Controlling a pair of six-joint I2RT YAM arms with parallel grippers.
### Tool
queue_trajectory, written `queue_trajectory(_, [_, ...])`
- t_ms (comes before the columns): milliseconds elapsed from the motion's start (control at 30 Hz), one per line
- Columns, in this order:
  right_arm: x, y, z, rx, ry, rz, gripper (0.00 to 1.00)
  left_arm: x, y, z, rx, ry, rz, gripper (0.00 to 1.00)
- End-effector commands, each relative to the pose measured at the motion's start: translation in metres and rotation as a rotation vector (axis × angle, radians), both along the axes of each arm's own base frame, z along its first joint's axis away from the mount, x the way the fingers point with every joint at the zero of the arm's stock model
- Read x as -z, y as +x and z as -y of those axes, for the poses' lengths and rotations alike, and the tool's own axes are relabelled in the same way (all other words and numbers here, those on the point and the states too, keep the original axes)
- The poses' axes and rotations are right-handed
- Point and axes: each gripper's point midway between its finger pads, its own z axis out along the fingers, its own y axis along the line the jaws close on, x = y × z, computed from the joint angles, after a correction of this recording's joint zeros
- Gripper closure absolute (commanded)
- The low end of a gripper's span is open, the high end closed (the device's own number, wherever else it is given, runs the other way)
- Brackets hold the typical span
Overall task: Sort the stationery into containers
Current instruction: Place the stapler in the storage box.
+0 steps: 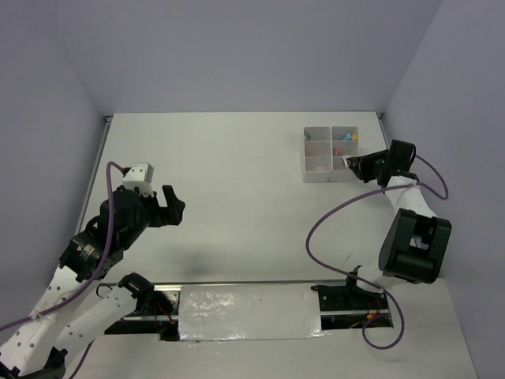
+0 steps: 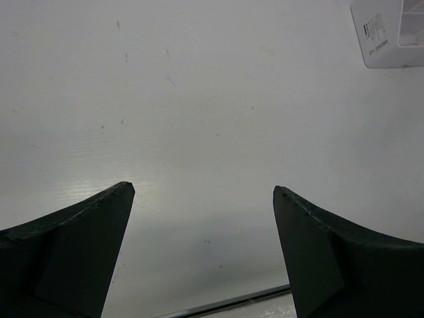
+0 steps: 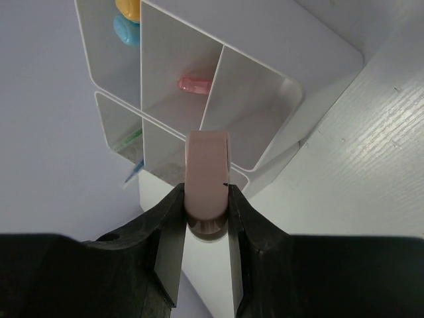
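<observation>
The white divided box (image 1: 304, 155) stands at the far right of the table. My right gripper (image 1: 357, 165) is beside the box's right side, shut on a pale pinkish-white tape ring (image 3: 207, 171) held edge-on over the box (image 3: 265, 46). In the compartments lie an orange stick (image 3: 130, 8), a blue stick (image 3: 124, 30), a pink stick (image 3: 194, 84) and thin teal pens (image 3: 132, 140). My left gripper (image 1: 175, 209) is open and empty above bare table at the left (image 2: 204, 192). A box corner (image 2: 387, 40) shows in the left wrist view.
A silver foil strip (image 1: 248, 312) lies between the arm bases at the near edge. The purple cable (image 1: 323, 217) of the right arm loops over the table. Walls close in on both sides.
</observation>
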Motion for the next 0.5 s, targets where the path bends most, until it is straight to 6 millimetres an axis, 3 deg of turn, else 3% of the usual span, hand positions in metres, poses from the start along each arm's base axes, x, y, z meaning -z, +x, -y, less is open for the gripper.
queue_trajectory(0, [-0.023, 0.013, 0.006, 0.019, -0.01, 0.089, 1.0, -0.01, 0.003, 0.006, 0.032, -0.012, 0.047, 0.01])
queue_trajectory(267, [-0.003, 0.013, 0.003, 0.025, 0.036, 0.072, 1.0, -0.013, 0.002, 0.0, 0.004, -0.015, 0.057, 0.01])
queue_trajectory(467, [-0.007, 0.009, 0.006, 0.033, 0.006, 0.076, 1.0, -0.014, 0.002, 0.0, 0.006, -0.013, 0.061, 0.01])
